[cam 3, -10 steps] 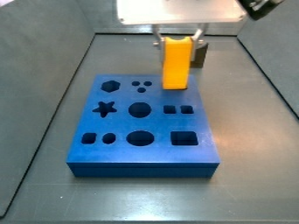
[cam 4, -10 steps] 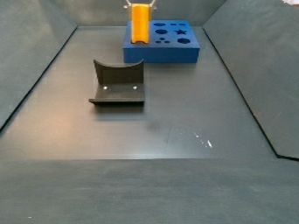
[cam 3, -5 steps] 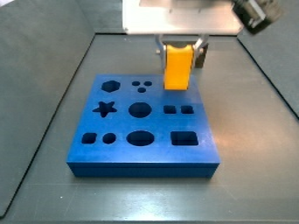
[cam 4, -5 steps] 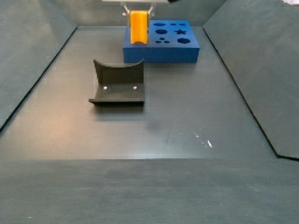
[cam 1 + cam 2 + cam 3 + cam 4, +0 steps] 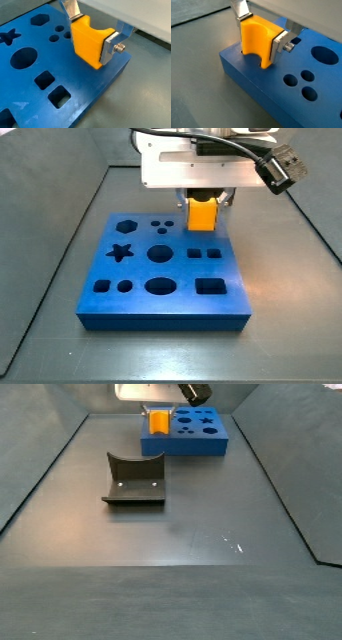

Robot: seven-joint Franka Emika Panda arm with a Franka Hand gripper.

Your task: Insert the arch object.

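Observation:
My gripper [image 5: 202, 196] is shut on a bright orange piece [image 5: 201, 213] with a semicircular notch, an arch shape. I hold it upright over the far right corner of the blue board [image 5: 181, 238]. In both wrist views the silver fingers clamp its two sides [image 5: 90, 42] [image 5: 254, 42]. Its lower end reaches into an opening at the board's corner [image 5: 244, 70]. The gripper [image 5: 158, 414] and the piece [image 5: 158, 422] also show small in a side view. The dark fixture shows in a side view.
The board [image 5: 93, 85] has several shaped holes: star, hexagon, circles, squares. The dark fixture [image 5: 134, 479] stands on the grey floor, well away from the board [image 5: 201, 446]. Grey walls bound the floor at the sides.
The gripper has moved down with the orange piece. Less of the piece shows above the board than one second ago.

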